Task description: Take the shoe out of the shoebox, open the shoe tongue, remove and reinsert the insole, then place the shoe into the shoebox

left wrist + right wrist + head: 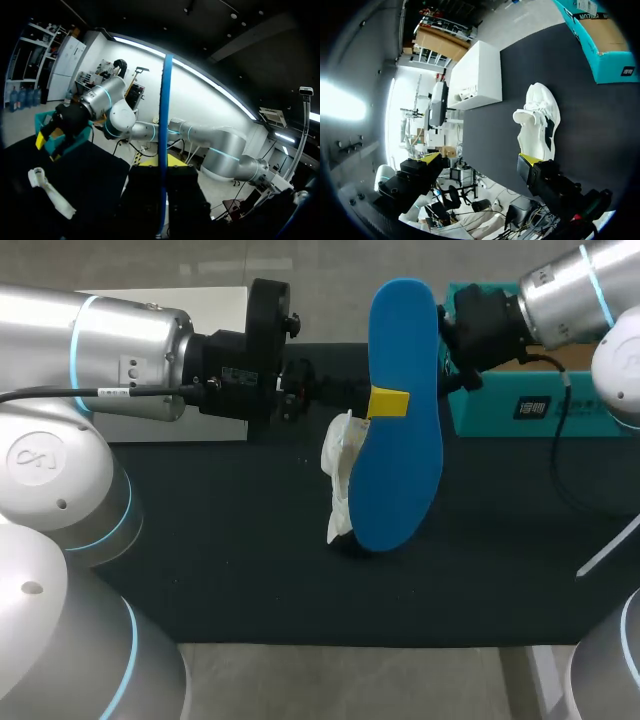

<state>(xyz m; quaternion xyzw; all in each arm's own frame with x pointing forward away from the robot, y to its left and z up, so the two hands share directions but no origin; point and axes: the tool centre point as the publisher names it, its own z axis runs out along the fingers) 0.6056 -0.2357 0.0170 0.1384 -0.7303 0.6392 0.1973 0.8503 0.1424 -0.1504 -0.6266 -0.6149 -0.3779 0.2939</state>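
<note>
Up over the white shoe [340, 472], the blue insole [402, 470] hangs in the air with its broad face turned toward the head camera, and it hides much of the shoe from that view. The left gripper [388, 402], coming in from the shoe's left, pinches the insole. One yellow fingertip [389, 401] lies flat on the blue face, and in the left wrist view the insole shows edge-on as a thin blue line running straight out between the fingers. The shoe itself rests on the black mat [230, 540] below the insole, and no gripper touches it. The right gripper [480, 159] is spread wide with nothing between its fingers. From its own wrist view the shoe lies ahead of it on the mat, nearer one yellow tip than the other. In the head view this gripper sits beyond the shoe, just beside the insole's far end, and I cannot tell whether it touches the insole there. The teal shoebox [560, 410] stands open on the shoe's right, at the mat's far edge. A white box [190, 430] sits on the shoe's left, behind the left arm.
</note>
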